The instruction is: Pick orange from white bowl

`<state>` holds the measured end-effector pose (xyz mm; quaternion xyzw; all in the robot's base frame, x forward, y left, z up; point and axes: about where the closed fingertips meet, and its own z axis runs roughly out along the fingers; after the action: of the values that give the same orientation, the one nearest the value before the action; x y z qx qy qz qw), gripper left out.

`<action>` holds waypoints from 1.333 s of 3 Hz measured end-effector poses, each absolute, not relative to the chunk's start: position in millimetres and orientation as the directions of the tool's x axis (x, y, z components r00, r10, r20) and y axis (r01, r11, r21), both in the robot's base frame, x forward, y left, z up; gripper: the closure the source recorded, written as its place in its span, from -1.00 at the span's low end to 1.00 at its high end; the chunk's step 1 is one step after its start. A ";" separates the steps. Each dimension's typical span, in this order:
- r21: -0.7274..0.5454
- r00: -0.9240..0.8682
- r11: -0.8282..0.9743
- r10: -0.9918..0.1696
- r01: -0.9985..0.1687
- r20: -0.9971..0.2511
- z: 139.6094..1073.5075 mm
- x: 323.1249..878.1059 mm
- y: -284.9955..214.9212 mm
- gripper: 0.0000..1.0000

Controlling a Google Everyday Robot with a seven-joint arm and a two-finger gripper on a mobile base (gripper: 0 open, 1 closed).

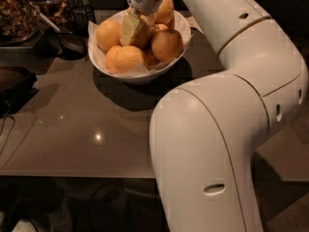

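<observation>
We see the white bowl (140, 75) at the far side of the grey table (87, 129), a little left of the middle. It is lined with white paper (92, 29), whose edge stands over the rim on the left. In the bowl there is a heap of oranges (166, 43): one at the left (108, 34), one at the front (128, 58), one at the right, and one at the back (165, 8), which is partly hidden.

The gripper (137, 30) comes down from the top edge into the middle of this heap. Its pale tip lies against an orange in the centre (144, 36), between the left one and the right one. From this angle we cannot tell how far the gripper is open, or whether it really has hold of any fruit. It seems to be touching the centre orange, but the view there is crowded.

The big white arm (227, 115) fills the right half of the view. Its shell has some small dark oval openings.

At the upper left there is a container with brown pieces (13, 13), and a dark spoon-like tool (67, 38) just beside the bowl.
</observation>
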<state>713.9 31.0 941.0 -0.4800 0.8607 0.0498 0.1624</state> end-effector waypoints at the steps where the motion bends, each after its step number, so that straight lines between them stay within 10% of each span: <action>1: -0.079 -0.477 0.525 -0.817 -0.847 -0.323 941.0 713.3 28.5 0.45; 2: -0.079 -0.477 0.525 -0.817 -0.847 -0.324 943.4 713.4 30.1 0.91; 4: -0.088 -0.460 0.512 -0.825 -0.854 -0.329 943.2 712.5 27.5 1.00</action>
<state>712.5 27.5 943.2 -0.4918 0.8534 0.0445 0.1669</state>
